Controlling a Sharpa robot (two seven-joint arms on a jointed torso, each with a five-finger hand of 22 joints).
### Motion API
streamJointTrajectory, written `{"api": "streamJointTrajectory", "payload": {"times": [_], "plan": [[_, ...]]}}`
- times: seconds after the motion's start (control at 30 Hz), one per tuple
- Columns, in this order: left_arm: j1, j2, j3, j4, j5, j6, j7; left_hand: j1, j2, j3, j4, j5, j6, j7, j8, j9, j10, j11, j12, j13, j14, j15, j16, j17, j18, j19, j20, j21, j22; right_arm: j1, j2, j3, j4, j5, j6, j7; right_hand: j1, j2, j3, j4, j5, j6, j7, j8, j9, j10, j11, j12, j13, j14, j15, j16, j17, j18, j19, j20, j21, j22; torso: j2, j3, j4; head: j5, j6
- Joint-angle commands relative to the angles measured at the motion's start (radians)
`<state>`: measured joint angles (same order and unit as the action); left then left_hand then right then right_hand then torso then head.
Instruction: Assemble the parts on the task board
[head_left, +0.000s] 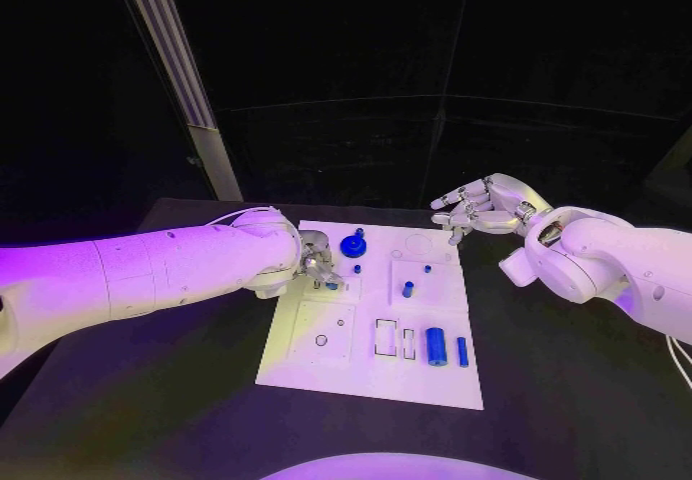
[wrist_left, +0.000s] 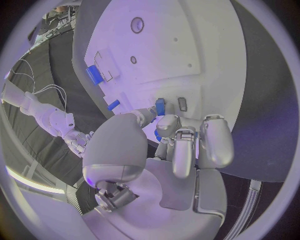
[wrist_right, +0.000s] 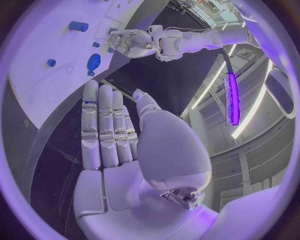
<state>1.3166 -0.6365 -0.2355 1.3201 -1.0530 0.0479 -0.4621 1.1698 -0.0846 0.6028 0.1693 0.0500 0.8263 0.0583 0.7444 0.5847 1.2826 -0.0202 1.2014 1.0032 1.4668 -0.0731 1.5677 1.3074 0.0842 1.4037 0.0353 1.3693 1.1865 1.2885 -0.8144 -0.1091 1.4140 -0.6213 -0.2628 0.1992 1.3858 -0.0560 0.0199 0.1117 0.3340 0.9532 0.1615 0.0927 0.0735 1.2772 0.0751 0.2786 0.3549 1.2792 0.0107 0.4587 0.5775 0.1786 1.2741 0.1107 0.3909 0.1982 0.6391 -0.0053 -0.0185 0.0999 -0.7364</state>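
Pinching a small blue cylindrical part (wrist_left: 160, 106) at the upper-left of the flat white task board (head_left: 361, 375) on the black desk (head_left: 173, 400), the left robot hand (head_left: 317, 262) seemed mid-insertion — next, letting go of the part. The right robot hand (head_left: 483, 207) hovered beyond the board's far right corner, fingers apart, holding nothing.

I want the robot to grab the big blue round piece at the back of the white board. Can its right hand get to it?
Probably yes. The right hand is open and holds nothing, hovering past the task board's far edge. Nothing lies between it and the round blue part. The left hand works close beside that part, though, so they could bump.
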Motion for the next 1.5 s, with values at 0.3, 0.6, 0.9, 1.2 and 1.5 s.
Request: {"api": "streamJointTrajectory", "payload": {"times": [0.3,0.6,0.9,1.2,1.5], "plan": [[-0.002,0.022,-0.002,-0.026,0.019,0.076,-0.009,-0.043,-0.021,0.076,-0.117,0.005,0.022,-0.017,0.005,0.003,0.013,-0.008,0.009,0.005,0.104,-0.013,0.003,0.263,-0.007,0.007,-0.009,0.002,0.003,0.002,-0.002,0.000,0.003,-0.001,0.009,0.006,0.001,0.011,-0.001,0.000,0.006,-0.005,0.000,0.004,0.001,-0.007,-0.002,0.004,0.001,-0.010,0.000,0.005,0.001,0.001,-0.009,0.001,0.003,0.002,0.000,0.0006,-0.0014,-0.002,-0.001],[-0.002,0.035,-0.001,-0.037,0.026,0.105,-0.012,-0.064,-0.017,0.047,-0.103,0.005,0.030,-0.020,0.003,0.003,0.014,-0.011,0.011,0.007,0.104,-0.016,0.003,0.263,-0.007,0.007,-0.012,0.001,0.003,0.002,-0.001,0.000,0.003,-0.001,0.008,0.007,0.004,0.011,-0.001,-0.001,0.006,-0.005,0.000,0.004,0.001,-0.008,-0.002,0.005,0.002,-0.011,-0.001,0.006,0.002,0.001,-0.009,0.001,0.003,0.002,0.000,0.0002,-0.0002,-0.003,-0.004],[-0.002,0.039,-0.001,-0.047,0.028,0.127,-0.013,-0.100,-0.018,0.003,-0.080,0.005,0.044,-0.023,0.002,0.004,0.020,-0.013,0.020,0.016,0.104,-0.018,0.003,0.263,-0.008,0.009,-0.014,0.001,0.007,0.002,-0.001,0.000,0.004,-0.001,0.008,0.006,0.004,0.011,-0.001,-0.001,0.006,-0.005,0.000,0.004,0.001,-0.008,-0.002,0.005,0.002,-0.011,-0.001,0.006,0.002,0.001,-0.009,0.001,0.003,0.002,0.000,-0.0001,0.0000,-0.005,-0.007],[-0.002,0.046,-0.001,-0.060,0.028,0.133,-0.015,-0.129,-0.016,-0.027,-0.064,0.005,0.057,-0.027,0.005,0.006,0.031,-0.016,0.034,0.033,0.104,-0.020,0.003,0.263,-0.009,0.014,-0.016,0.007,0.018,0.002,0.001,0.000,0.003,-0.001,0.005,0.004,0.005,0.011,-0.001,-0.001,0.006,-0.005,0.000,0.005,0.001,-0.009,-0.002,0.005,0.003,-0.012,-0.001,0.007,0.002,0.001,-0.009,0.001,0.003,0.003,-0.001,-0.0003,-0.0005,-0.003,-0.010],[-0.002,0.052,-0.001,-0.069,0.028,0.115,-0.013,-0.167,-0.018,-0.061,-0.039,0.005,0.067,-0.029,0.008,0.009,0.037,-0.019,0.042,0.041,0.104,-0.022,0.003,0.263,-0.011,0.019,-0.018,0.011,0.028,0.002,0.004,0.000,0.002,-0.001,0.004,0.002,0.005,0.011,-0.001,-0.001,0.006,-0.005,0.000,0.005,0.001,-0.009,-0.002,0.005,0.003,-0.012,-0.001,0.007,0.002,0.001,-0.009,0.001,0.003,0.003,-0.001,0.0001,-0.0004,-0.003,-0.009]]}}
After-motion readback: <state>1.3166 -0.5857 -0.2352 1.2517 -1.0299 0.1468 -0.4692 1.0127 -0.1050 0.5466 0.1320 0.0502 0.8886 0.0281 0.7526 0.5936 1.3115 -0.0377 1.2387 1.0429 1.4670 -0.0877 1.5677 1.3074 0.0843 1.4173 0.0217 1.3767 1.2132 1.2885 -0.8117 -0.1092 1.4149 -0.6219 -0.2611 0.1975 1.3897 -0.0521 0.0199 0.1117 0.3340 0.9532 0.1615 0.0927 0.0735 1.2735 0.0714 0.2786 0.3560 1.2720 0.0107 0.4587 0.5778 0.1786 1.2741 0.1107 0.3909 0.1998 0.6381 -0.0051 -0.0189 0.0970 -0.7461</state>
